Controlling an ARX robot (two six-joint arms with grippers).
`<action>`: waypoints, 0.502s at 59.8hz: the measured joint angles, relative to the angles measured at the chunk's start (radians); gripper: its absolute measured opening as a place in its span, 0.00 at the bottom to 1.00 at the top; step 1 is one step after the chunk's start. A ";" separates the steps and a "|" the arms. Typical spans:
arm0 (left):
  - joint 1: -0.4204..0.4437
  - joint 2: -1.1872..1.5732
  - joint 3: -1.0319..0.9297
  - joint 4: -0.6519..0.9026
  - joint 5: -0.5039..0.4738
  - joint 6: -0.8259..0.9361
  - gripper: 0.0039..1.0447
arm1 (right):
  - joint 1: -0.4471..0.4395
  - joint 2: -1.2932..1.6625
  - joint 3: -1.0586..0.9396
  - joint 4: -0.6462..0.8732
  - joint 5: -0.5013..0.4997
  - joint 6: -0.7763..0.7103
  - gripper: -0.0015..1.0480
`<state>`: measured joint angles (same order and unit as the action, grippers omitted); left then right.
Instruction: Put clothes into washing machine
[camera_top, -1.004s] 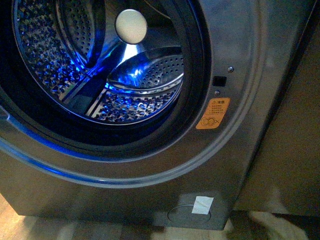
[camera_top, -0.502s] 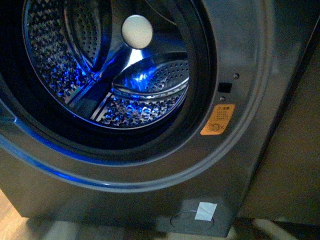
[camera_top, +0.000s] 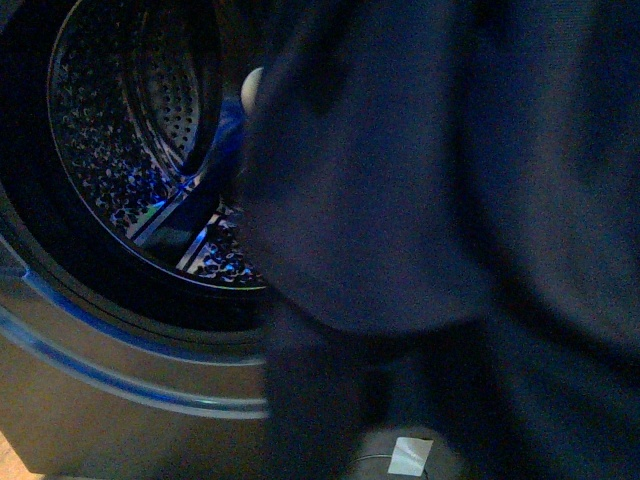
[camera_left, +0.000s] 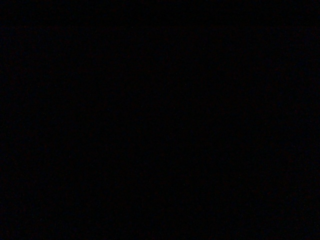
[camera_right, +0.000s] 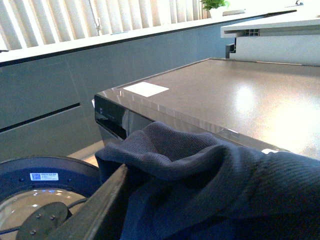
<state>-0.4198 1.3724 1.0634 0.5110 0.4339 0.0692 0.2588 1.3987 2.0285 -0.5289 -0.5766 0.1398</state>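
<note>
The clothes, a dark navy garment, hang in front of the washing machine and fill the right and middle of the front view. They cover the right part of the porthole; the perforated steel drum and an edge of the cream hub still show at left. The orange sticker is hidden. In the right wrist view the clothes are bunched over my right gripper, which is shut on them; one finger shows, the other is buried in fabric. The left wrist view is dark. Neither gripper shows in the front view.
The machine's grey top with a white label lies beyond the garment. The open round door is below at left. A white tag is low on the machine's front panel. Slatted blinds stand behind.
The front view was free of fabric before; now the navy garment has swung in from the right and covers the sticker, most of the hub and the right part of the porthole.
</note>
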 joint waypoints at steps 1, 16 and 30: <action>0.005 -0.006 -0.003 0.000 0.006 0.000 0.07 | 0.000 0.000 0.000 0.000 0.000 0.000 0.63; 0.109 -0.077 -0.066 0.000 0.060 0.007 0.07 | 0.000 0.000 0.000 0.000 0.000 0.002 0.94; 0.192 -0.073 -0.161 0.075 0.048 -0.003 0.07 | 0.000 0.000 0.000 0.000 -0.001 0.002 0.93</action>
<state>-0.2279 1.2995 0.9024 0.5858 0.4820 0.0658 0.2588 1.3983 2.0285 -0.5289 -0.5777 0.1417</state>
